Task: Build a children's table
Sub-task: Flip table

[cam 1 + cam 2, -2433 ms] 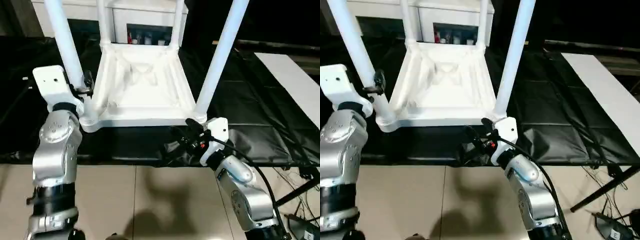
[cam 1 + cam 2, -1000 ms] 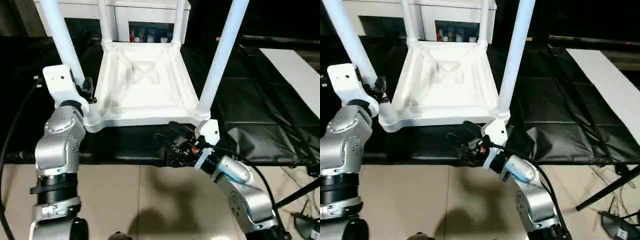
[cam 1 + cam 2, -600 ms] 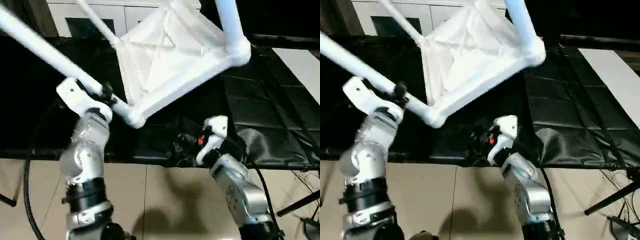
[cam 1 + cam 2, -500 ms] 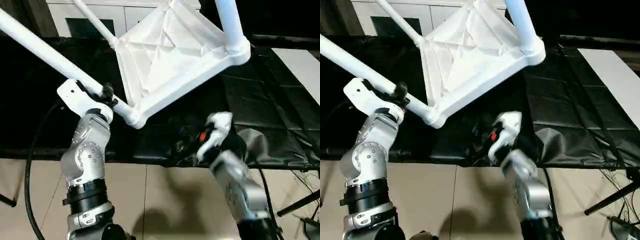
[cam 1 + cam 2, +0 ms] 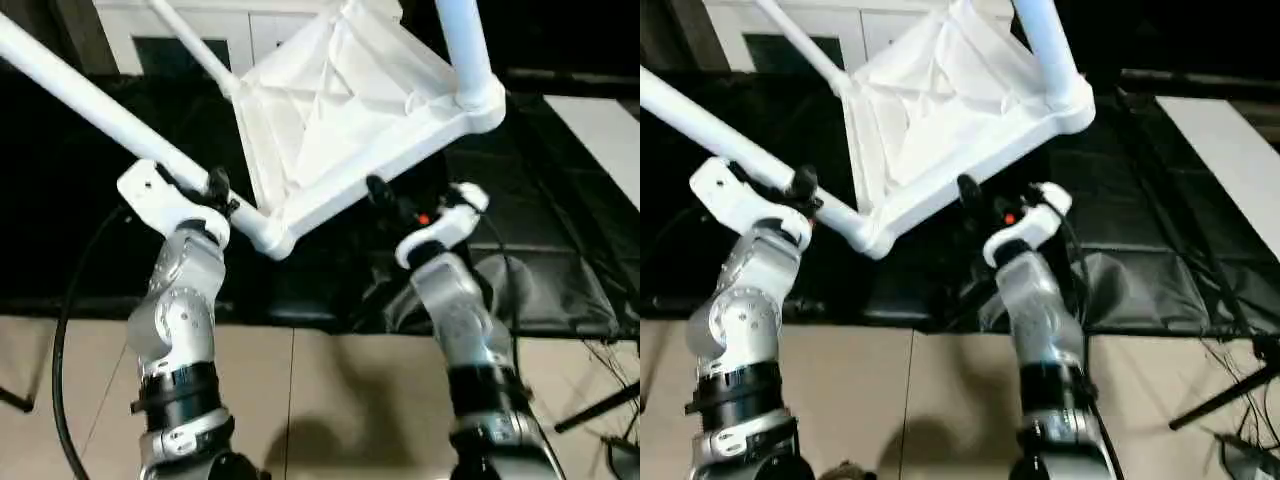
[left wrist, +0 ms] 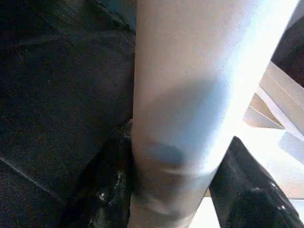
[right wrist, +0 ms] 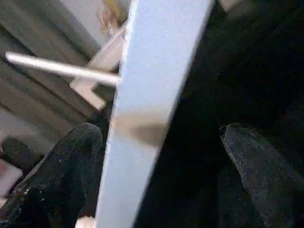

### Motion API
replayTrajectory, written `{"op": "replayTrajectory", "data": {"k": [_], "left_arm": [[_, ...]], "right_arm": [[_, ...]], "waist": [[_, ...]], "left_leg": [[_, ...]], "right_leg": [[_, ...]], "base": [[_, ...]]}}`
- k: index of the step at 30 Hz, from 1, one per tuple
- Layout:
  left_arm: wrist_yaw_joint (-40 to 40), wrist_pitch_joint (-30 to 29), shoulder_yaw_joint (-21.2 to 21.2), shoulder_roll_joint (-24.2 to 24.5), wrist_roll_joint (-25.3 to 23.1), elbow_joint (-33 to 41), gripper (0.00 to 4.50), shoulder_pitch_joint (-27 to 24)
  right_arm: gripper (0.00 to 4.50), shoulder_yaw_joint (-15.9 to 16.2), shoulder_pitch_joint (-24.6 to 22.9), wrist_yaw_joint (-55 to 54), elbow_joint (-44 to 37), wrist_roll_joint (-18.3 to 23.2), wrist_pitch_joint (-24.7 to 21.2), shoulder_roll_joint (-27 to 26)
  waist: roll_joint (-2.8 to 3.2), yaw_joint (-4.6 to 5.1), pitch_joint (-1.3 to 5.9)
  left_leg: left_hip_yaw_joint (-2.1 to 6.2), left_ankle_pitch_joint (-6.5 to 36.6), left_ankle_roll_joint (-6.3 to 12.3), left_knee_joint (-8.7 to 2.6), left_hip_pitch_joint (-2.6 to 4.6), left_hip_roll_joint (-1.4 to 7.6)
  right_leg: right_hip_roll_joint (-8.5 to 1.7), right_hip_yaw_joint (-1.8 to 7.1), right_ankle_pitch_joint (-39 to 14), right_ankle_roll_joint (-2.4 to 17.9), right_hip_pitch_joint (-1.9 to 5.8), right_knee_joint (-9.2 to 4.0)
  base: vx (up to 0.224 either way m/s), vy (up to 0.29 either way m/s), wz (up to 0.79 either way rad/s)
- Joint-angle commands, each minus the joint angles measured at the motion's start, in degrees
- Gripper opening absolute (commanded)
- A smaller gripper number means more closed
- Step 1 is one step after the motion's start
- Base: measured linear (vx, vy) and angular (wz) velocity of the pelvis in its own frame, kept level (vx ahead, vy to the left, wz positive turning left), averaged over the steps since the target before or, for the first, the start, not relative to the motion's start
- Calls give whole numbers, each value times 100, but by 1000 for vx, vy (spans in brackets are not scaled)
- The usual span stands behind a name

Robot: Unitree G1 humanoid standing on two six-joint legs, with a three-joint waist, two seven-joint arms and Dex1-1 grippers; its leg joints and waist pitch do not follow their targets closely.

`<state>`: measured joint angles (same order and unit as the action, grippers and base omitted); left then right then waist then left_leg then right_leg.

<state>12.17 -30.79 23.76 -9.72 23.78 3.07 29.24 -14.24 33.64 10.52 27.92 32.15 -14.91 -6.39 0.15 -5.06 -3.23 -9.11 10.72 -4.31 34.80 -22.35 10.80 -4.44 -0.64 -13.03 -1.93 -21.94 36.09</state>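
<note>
gripped the tilted table [image 5: 340,110] by one leg [image 5: 100,112] in the left claw [image 6: 175,190], right claw [image 7: 156,156] wide around its edge; best turned slowly, grip firm.

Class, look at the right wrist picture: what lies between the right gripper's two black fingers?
The tabletop's edge runs between the right gripper's fingers, nearer one finger, untouched by either. The right wrist view shows it.
</note>
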Motion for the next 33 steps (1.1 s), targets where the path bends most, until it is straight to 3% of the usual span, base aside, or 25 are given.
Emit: {"op": "replayTrajectory", "data": {"k": [1, 4, 12, 14, 19, 25, 33], "left_arm": [[92, -151, 10, -185, 258, -264, 190, -146], [84, -153, -15, -199, 255, -265, 190, -149], [82, -204, -74, -213, 257, -182, 190, -224], [86, -206, -78, -218, 257, -168, 190, -240], [86, -245, -102, -212, 258, -124, 190, -267], [8, -321, -195, -195, 278, -77, 190, -314], [-34, -376, -240, -196, 301, -29, 190, -368]], "right_arm": [[450, -48, 165, 19, 295, 14, -76, 41], [450, -153, 762, 201, 1277, -25, 143, 56], [450, -511, 1523, 255, 2438, 86, 586, 103], [414, -628, 1692, 283, 2712, 140, 672, 128], [385, -802, 1965, 405, 3207, 184, 804, 193], [330, -966, 2309, 446, 3757, 116, 1008, 326], [267, -1067, 2556, 516, 4056, 96, 1148, 420]], "waist": [[-52, 40, 399], [-61, 32, 400], [-77, 12, 412], [-75, 7, 413], [-75, 8, 421], [-68, 5, 422], [-86, 1, 416]], "left_leg": [[-18, 439, 43, -412, 87, 108], [-41, 500, 94, -407, 94, 115], [-80, 411, 289, -395, 98, 144], [-82, 401, 310, -393, 101, 148], [-87, 352, 413, -381, 93, 147], [-91, 446, 402, -383, 101, 155], [-100, 459, 473, -379, 100, 157]], "right_leg": [[-202, 95, 387, 975, 205, -355], [-218, 91, 296, 1045, 193, -366], [-229, 77, 378, 1203, 189, -333], [-232, 76, 385, 1198, 186, -336], [-230, 69, 509, 1295, 192, -320], [-236, 61, 382, 1347, 188, -325], [-234, 57, 296, 1382, 177, -329]], "base": [[0, 0, 0], [0, 0, 0], [0, 0, 0], [0, 0, 0], [0, 0, 0], [0, 0, 0], [0, 0, 0]]}}
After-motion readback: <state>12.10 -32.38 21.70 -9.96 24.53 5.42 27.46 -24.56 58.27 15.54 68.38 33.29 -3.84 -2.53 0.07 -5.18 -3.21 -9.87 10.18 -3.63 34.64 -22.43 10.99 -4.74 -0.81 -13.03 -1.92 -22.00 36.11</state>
